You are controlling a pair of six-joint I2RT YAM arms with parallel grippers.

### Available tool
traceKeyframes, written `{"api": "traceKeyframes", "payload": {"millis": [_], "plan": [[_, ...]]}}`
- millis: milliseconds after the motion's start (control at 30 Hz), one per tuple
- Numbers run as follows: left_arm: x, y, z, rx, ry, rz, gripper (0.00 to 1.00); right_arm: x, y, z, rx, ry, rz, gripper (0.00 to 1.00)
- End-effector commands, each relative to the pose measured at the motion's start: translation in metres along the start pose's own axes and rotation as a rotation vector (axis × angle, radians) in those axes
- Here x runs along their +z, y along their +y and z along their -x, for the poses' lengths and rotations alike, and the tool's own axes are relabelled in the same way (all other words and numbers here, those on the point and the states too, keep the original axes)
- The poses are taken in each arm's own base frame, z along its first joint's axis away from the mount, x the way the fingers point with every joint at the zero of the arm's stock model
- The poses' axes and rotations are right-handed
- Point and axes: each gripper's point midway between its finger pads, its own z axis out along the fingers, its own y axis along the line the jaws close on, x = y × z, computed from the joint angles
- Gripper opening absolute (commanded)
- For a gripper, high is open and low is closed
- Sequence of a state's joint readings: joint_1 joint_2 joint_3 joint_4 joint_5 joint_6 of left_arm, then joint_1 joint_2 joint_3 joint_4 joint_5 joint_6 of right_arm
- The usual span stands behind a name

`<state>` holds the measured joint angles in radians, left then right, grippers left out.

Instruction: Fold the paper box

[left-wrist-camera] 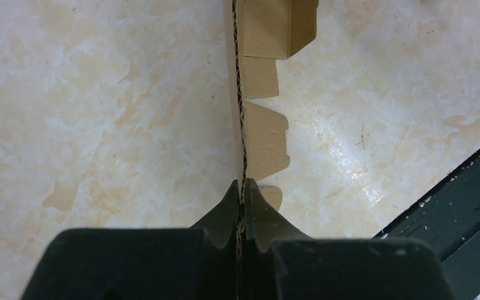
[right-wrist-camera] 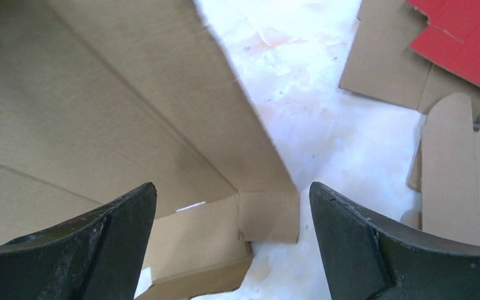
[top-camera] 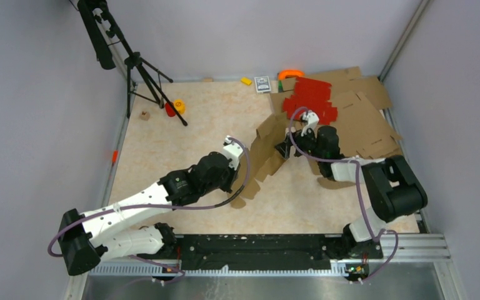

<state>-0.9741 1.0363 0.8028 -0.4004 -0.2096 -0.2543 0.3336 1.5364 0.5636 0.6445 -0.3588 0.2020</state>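
Pinching paper box [left-wrist-camera: 264, 134] edge: left gripper [left-wrist-camera: 242, 195] | right gripper [right-wrist-camera: 231, 189]: spread wide

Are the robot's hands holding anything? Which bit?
The left gripper pinches the paper box by its thin corrugated edge. The right gripper is open and grips nothing.

Tabletop, as I see it from the top camera. The marbled beige table [top-camera: 181, 169] carries the red cardboard sheets [top-camera: 309, 99], my landmark, which overlap flat brown cardboard sheets [top-camera: 365, 119] spreading to their right. Just near-left of them sits the paper box [top-camera: 269, 147]. Just behind them lie an orange loop [top-camera: 290, 74], a small printed box [top-camera: 262, 84] and a yellow block [top-camera: 246, 80]. Well to their left are a tripod [top-camera: 139, 69], a red-and-yellow piece [top-camera: 176, 106] and a wooden cube [top-camera: 144, 115].
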Motion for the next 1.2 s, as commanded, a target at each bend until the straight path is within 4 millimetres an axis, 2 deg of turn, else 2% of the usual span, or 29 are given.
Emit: {"api": "traceKeyframes", "payload": {"millis": [0,67,133,267,367,433,500,633,767,800,933,1033,1167], "plan": [[-0.006,-0.001,0.018,0.019,-0.043,-0.009,0.01,0.016,0.010,0.055,-0.087,-0.159,0.214,0.91],[-0.006,0.000,0.017,0.023,-0.039,-0.007,0.01,0.024,0.014,0.054,-0.107,-0.140,0.286,0.91],[-0.007,0.001,0.016,0.027,-0.036,-0.002,0.01,0.032,0.011,0.054,-0.124,-0.118,0.296,0.91],[-0.008,0.003,0.014,0.028,-0.038,0.008,0.01,0.034,0.010,0.058,-0.141,-0.108,0.384,0.92],[-0.008,0.005,0.015,0.026,-0.044,0.013,0.01,0.038,0.019,0.054,-0.139,-0.058,0.477,0.73],[-0.007,0.006,0.016,0.025,-0.044,0.018,0.01,0.034,0.027,0.054,-0.119,-0.068,0.512,0.71],[-0.006,0.010,0.015,0.024,-0.041,0.037,0.00,0.031,0.036,0.054,-0.120,-0.076,0.524,0.63],[-0.001,0.022,0.013,0.009,-0.031,0.093,0.00,0.026,0.053,0.051,-0.138,-0.057,0.520,0.32],[-0.004,0.029,0.029,-0.026,-0.082,0.108,0.00,0.020,0.063,0.056,-0.119,-0.075,0.438,0.06],[-0.005,0.031,0.034,-0.035,-0.098,0.110,0.00,0.017,0.065,0.056,-0.112,-0.079,0.417,0.02],[-0.009,0.039,0.054,-0.065,-0.147,0.135,0.00,0.004,0.086,0.059,-0.108,-0.101,0.375,0.00],[-0.010,0.040,0.065,-0.089,-0.170,0.131,0.00,-0.004,0.096,0.051,-0.161,-0.091,0.299,0.00],[-0.005,0.031,0.068,-0.124,-0.183,0.063,0.00,-0.015,0.093,0.039,-0.147,-0.075,0.183,0.00]]}}
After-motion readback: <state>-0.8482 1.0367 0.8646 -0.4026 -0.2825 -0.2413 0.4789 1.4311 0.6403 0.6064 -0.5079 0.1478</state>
